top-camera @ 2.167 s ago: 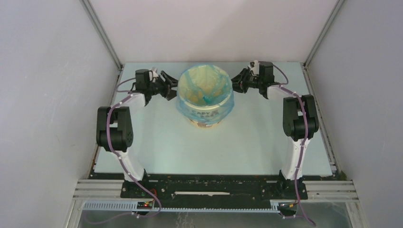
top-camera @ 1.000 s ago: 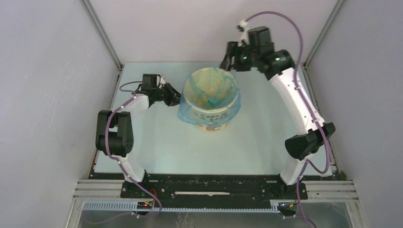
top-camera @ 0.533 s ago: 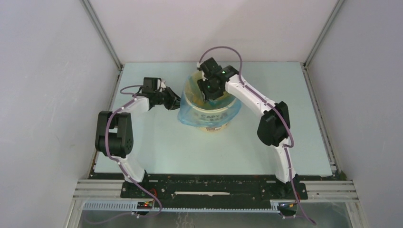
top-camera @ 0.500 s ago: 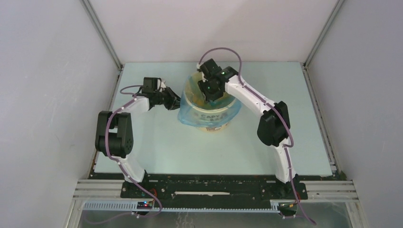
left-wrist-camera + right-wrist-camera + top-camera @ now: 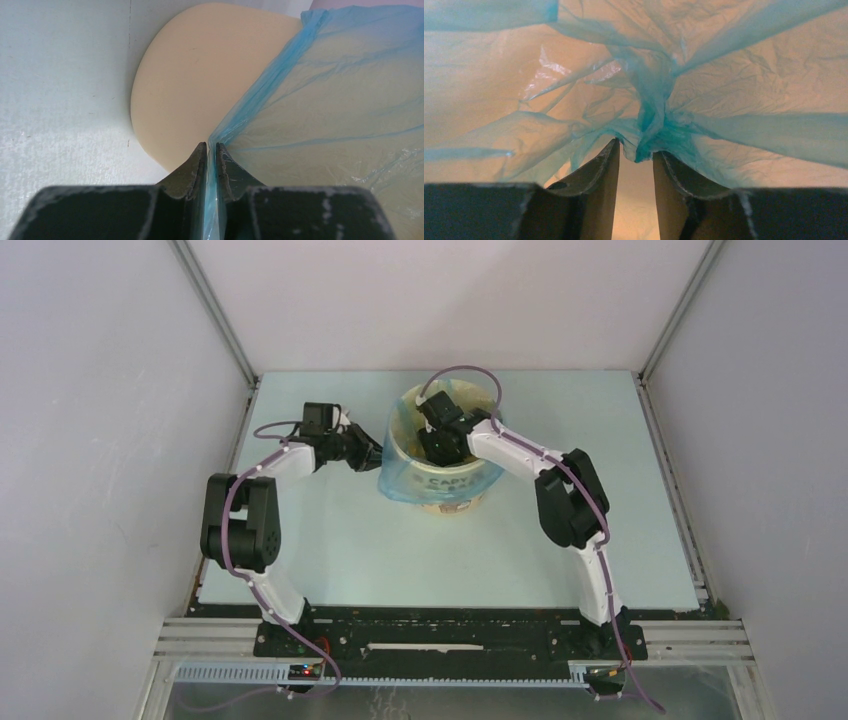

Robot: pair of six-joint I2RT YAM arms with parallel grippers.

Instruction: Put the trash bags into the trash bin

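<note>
The trash bin lined with the trash bag — left hand clamped on the film's outer edge, right hand inside, jaws apart at the gathered film.

Brown letters "CAPY" show through the trash bag on the trash bin; lower line unreadable.

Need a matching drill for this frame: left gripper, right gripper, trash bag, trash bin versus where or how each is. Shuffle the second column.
Column one:
1. left gripper
2. right gripper
3. trash bag
4. trash bin

Column two:
A. pale yellow, upright on the table
B. down inside the bin, jaws apart at a bunched knot of the bag
C. outside the bin, jaws clamped on the bag's edge
D. light blue, lining the bin and draped over its rim

Pairs: 1-C, 2-B, 3-D, 4-A
</note>
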